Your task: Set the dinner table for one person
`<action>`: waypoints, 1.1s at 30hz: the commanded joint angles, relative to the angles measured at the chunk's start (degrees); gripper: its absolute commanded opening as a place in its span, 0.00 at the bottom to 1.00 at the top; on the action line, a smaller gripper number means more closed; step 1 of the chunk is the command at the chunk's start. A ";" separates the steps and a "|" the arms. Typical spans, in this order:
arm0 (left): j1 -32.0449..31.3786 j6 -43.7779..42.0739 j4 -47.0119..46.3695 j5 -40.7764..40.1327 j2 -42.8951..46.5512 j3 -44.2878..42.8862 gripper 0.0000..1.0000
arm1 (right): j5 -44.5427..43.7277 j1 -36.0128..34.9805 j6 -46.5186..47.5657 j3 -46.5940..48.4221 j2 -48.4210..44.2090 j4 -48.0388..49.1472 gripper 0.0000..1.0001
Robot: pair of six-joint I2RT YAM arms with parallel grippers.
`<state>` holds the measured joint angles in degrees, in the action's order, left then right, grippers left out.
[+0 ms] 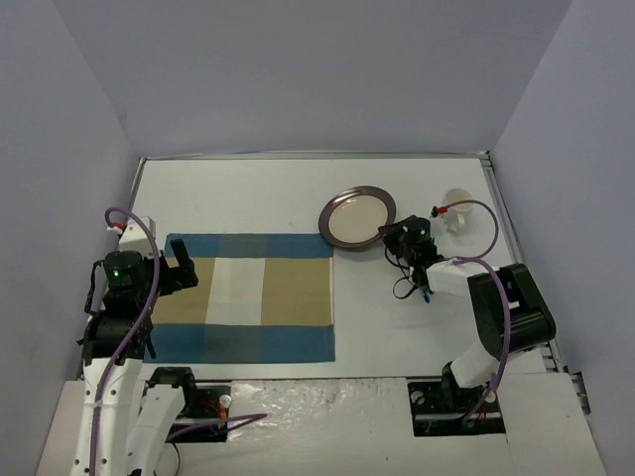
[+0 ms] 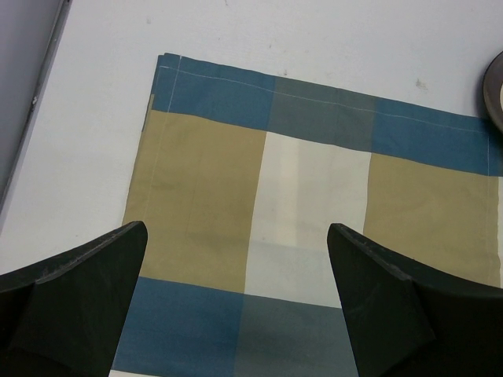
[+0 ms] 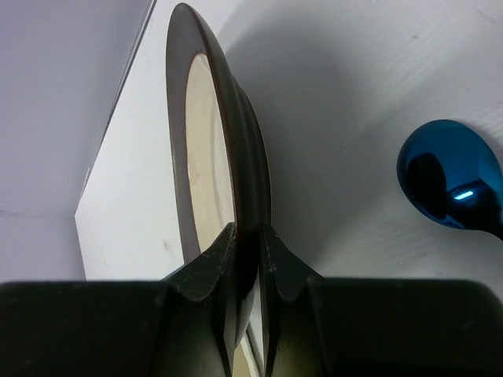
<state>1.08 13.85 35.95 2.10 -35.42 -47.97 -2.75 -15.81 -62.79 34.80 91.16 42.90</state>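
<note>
On the white dinner table (image 1: 248,193) at the back right lies a round plate (image 1: 357,218) with a dark rim and a cream centre. My right gripper (image 1: 395,241) is shut on its near-right rim. In the right wrist view the plate (image 3: 228,141) is seen edge-on, and both fingers (image 3: 211,263) of my right gripper (image 3: 247,245) pinch the rim. My left gripper (image 1: 184,266) hangs open over the left end of the checked placemat (image 1: 248,297), with nothing between its fingers (image 2: 102,267). The left gripper (image 2: 236,229) is wide apart above the cloth (image 2: 314,196).
A shiny blue spoon bowl (image 3: 452,174) lies on the table just right of the plate. A white cup (image 1: 454,210) stands near the back right edge. The plate's edge (image 2: 497,86) shows at the right of the left wrist view. Grey walls enclose the table.
</note>
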 commanded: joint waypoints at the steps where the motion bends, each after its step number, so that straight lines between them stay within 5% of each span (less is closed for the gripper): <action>1: -0.28 -0.85 -2.80 -0.62 -0.69 -0.73 0.97 | 5.19 1.54 -1.39 1.60 -7.49 14.16 0.00; 14: -0.12 -0.92 -2.90 -0.87 -0.44 -0.73 0.97 | 27.54 1.43 1.00 4.84 -6.75 21.50 0.00; 20: -0.12 -0.66 -2.93 -1.34 -0.32 -0.73 0.97 | 39.62 -7.67 3.39 12.28 -1.30 16.39 0.00; 33: -0.01 -0.59 -3.06 -1.58 -0.26 -0.64 0.97 | 44.53 -23.47 2.56 21.20 12.14 18.45 0.00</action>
<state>1.08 13.85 35.94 1.23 -35.40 -47.97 37.03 -37.10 -57.54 50.13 102.93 48.31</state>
